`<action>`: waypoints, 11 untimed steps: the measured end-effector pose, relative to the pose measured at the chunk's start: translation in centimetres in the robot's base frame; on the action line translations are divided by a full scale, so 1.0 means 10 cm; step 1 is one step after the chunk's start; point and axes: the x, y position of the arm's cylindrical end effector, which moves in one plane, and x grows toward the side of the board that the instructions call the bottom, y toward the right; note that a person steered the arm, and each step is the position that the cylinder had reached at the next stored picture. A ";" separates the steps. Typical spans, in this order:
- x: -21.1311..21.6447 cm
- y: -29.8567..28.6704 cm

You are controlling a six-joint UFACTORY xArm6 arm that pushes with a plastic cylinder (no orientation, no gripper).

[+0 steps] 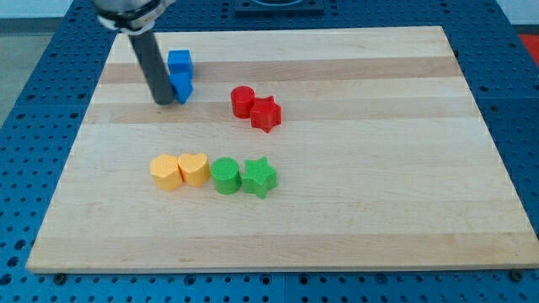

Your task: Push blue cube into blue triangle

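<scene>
The blue cube (pixel 179 61) sits near the board's top left. The blue triangle (pixel 183 85) lies just below it, touching or nearly touching it. My rod comes down from the view's top left, and my tip (pixel 165 100) rests on the board just left of the blue triangle, against its left side. The rod hides part of the triangle's left edge.
A red cylinder (pixel 242 101) and a red star (pixel 266 113) touch at the board's upper middle. Lower down stands a row: a yellow block (pixel 165 172), a yellow heart (pixel 194 168), a green cylinder (pixel 225 175) and a green star (pixel 258 177). The wooden board (pixel 379 168) lies on a blue perforated table.
</scene>
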 end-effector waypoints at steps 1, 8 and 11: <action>-0.01 -0.02; -1.12 -0.06; -0.66 0.00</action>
